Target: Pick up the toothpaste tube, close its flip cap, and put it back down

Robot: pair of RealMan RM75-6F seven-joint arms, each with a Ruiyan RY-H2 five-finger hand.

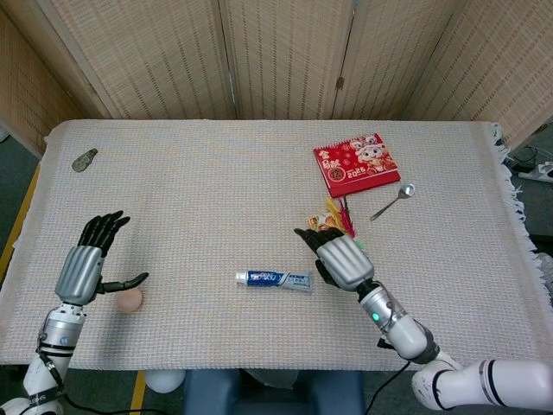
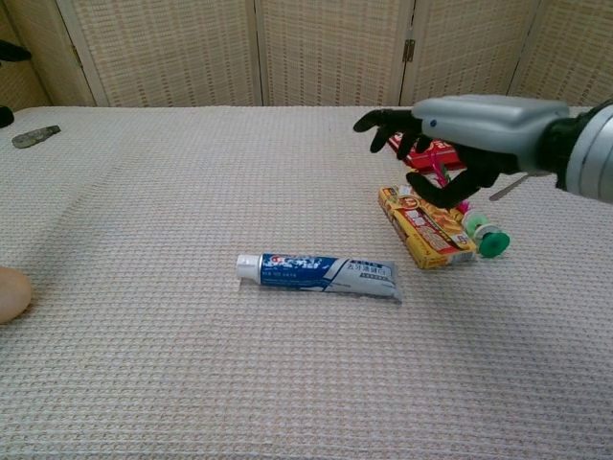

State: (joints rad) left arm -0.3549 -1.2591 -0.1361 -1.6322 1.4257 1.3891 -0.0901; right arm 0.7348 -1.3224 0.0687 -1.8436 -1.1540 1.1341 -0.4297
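The blue and white toothpaste tube (image 1: 275, 278) (image 2: 320, 273) lies flat on the woven tablecloth, white cap pointing left and shut, apart from both hands. My right hand (image 1: 337, 256) (image 2: 458, 127) hovers just right of the tube's crimped end, above the table, fingers spread and holding nothing. My left hand (image 1: 89, 263) is far off at the table's left front, fingers apart and empty, beside an egg (image 1: 129, 299); only dark fingertips of it show at the left edge of the chest view.
An orange snack packet (image 1: 327, 241) (image 2: 425, 228) and a green-capped item (image 2: 490, 241) lie under and beside the right hand. A red booklet (image 1: 355, 163) and spoon (image 1: 393, 201) sit behind. A grey stone (image 1: 85, 159) is at the far left. The egg (image 2: 12, 293) is near the front left edge.
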